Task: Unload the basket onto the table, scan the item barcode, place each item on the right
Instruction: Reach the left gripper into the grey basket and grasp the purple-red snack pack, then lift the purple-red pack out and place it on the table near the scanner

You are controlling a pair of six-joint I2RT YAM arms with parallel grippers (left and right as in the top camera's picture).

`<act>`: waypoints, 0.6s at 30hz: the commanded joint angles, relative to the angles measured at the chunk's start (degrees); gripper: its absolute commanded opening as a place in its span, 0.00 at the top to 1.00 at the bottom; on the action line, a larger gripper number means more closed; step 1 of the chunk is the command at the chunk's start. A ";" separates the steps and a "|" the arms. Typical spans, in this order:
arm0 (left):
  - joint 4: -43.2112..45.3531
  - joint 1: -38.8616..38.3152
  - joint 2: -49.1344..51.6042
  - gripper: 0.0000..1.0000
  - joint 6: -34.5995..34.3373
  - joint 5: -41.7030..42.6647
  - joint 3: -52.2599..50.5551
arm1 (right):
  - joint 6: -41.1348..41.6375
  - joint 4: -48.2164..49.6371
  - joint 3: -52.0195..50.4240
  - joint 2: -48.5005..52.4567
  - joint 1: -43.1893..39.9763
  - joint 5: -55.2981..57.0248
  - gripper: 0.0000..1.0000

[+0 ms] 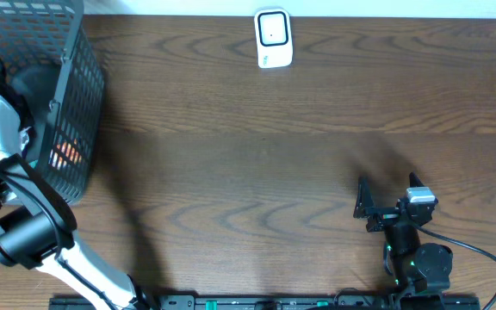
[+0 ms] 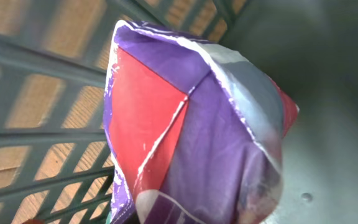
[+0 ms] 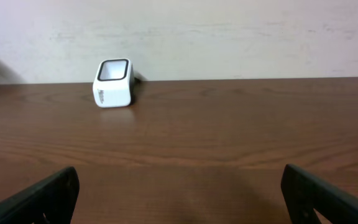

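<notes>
Grip first: our left gripper, hidden inside the basket (image 1: 77,99), is closed, seemingly on the snack packet (image 2: 191,137), so we should lift it straight up, clear of the mesh. It is crinkled purple-and-red foil with no barcode showing, so we must turn it toward the scanner (image 1: 273,38). Our right gripper (image 3: 179,198) stands wide open.

Wood table (image 1: 257,164): scanner (image 1: 274,39) far edge, basket (image 1: 80,95) left.

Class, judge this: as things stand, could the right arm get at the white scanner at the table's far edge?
Probably yes: the right gripper is open and faces the scanner across bare table, with nothing between. Whether its reach suffices is unclear.
</notes>
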 commanded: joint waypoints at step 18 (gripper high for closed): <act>7.96 -7.23 -42.16 0.93 -38.21 52.74 3.82 | -0.33 -0.24 -0.09 -0.31 0.48 0.07 0.01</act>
